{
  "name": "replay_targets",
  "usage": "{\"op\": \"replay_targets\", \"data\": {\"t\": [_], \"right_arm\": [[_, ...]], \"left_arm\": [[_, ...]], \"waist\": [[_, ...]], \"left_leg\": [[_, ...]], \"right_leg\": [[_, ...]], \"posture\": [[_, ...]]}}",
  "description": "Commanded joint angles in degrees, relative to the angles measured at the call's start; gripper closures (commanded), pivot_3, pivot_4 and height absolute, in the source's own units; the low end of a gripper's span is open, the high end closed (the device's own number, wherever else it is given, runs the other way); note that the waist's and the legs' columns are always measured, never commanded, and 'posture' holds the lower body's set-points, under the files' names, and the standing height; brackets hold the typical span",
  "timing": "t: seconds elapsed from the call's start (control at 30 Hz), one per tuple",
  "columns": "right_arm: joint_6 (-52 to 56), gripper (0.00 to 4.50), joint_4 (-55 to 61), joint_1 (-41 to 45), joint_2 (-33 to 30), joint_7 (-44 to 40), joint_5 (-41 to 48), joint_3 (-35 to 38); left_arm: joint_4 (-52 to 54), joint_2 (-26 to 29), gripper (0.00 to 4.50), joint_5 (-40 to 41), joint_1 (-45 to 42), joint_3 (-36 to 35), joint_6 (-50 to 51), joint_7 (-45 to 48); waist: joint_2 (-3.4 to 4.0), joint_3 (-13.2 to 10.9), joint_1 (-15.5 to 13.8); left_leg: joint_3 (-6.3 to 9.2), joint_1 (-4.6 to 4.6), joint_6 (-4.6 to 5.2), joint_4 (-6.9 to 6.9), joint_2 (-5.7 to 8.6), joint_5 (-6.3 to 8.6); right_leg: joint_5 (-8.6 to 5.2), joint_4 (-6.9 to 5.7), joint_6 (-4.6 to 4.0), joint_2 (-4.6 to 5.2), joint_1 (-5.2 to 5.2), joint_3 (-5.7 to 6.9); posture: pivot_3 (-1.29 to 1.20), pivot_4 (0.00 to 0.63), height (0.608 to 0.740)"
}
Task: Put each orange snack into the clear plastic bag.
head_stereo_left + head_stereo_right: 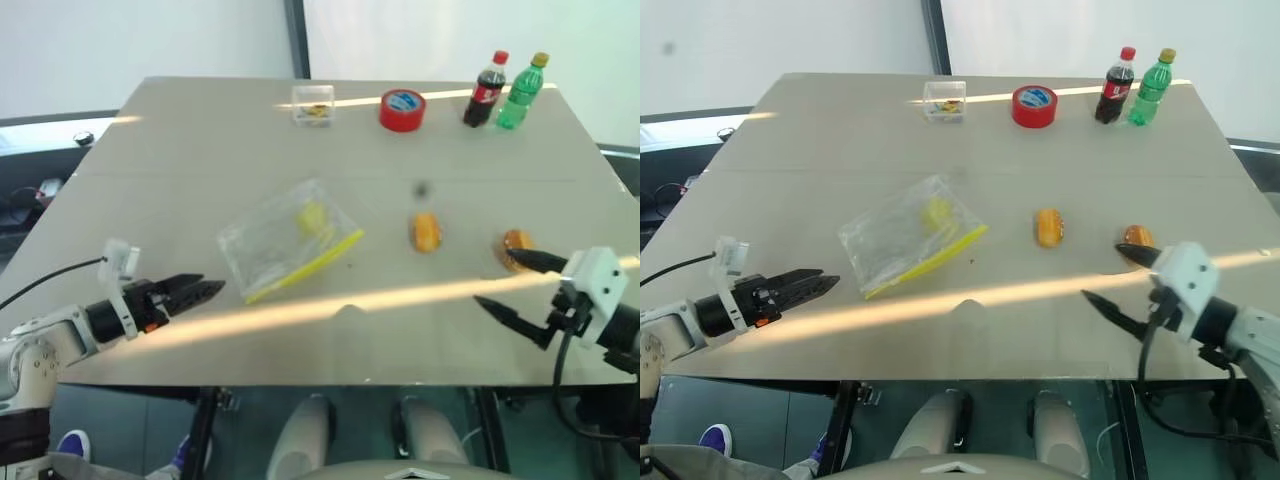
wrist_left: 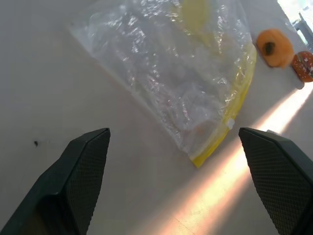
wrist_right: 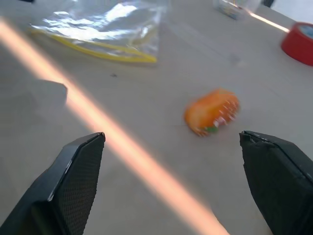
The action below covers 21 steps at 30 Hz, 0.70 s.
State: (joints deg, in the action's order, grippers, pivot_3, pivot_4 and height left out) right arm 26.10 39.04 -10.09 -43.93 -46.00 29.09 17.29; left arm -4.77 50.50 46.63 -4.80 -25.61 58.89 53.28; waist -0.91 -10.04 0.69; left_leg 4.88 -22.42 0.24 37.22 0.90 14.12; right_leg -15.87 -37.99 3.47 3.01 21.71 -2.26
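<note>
Both hands released, empty; floppy clear plastic zip bag [image 1: 288,240] w/ yellow seal prob shut, so small oblong orange snacks [image 1: 427,232] at its 3 o'clock could just shove it off across the worktop [image 1: 200,150].

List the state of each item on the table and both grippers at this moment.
clear plastic bag: lying flat, a small yellow piece inside, no orange snack in it.
nearer orange snack: loose on the table, outside the bag.
speckled orange snack: loose on the table, by the right gripper.
left gripper: open, empty.
right gripper: open, empty.
cola bottle: upright, capped.
green bottle: upright, capped.
</note>
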Motion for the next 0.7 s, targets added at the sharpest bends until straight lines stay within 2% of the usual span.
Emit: {"op": "replay_targets", "data": {"t": [0.03,0.23,0.43,0.6,0.7], "right_arm": [[-0.7,0.0,1.9,2.2,0.3,0.8,-1.2,-4.2],[-0.8,0.0,2.1,3.9,0.4,1.4,-2.4,-7.7],[-0.8,0.0,2.9,3.4,0.9,3.1,-3.6,-8.7],[-0.5,0.0,4.5,2.2,1.8,5.1,-4.8,-8.9],[-0.5,0.0,5.0,1.7,1.9,5.7,-5.4,-9.2]], "left_arm": [[-3.8,-1.7,0.05,3.6,-4.1,-1.6,9.1,-4.4],[-9.9,-8.0,0.05,4.7,-12.4,0.2,18.2,-10.5],[-16.4,-13.6,0.05,6.2,-20.2,-1.5,24.8,-13.7],[-16.2,-14.1,0.05,12.4,-19.3,-5.7,29.4,-8.1],[-16.2,-14.5,0.05,11.2,-17.4,-4.3,27.7,-7.6]], "waist": [[-0.03,0.0,0.0],[0.08,0.1,-0.3],[0.08,0.2,-0.4],[0.07,0.2,0.2],[0.05,0.1,0.3]], "left_leg": [[0.0,-0.01,0.0,0.0,0.02,0.0],[0.08,-0.01,0.0,0.0,0.14,0.0],[0.15,0.01,0.0,0.11,0.27,-0.01],[0.16,-0.08,-0.01,0.1,0.28,-0.01],[0.12,-0.15,-0.02,0.09,0.25,-0.01]], "right_leg": [[0.0,0.01,0.0,0.01,0.0,0.01],[0.01,-0.03,0.01,0.1,-0.01,0.06],[0.02,-0.1,0.02,0.13,-0.05,0.09],[0.02,-0.1,0.02,0.13,0.03,0.08],[0.02,-0.12,0.02,0.12,0.15,0.02]], "posture": [[0.0,0.15,0.74],[0.0,0.15,0.74],[0.0,0.15,0.74],[0.0,0.15,0.74],[0.0,0.15,0.74]]}}
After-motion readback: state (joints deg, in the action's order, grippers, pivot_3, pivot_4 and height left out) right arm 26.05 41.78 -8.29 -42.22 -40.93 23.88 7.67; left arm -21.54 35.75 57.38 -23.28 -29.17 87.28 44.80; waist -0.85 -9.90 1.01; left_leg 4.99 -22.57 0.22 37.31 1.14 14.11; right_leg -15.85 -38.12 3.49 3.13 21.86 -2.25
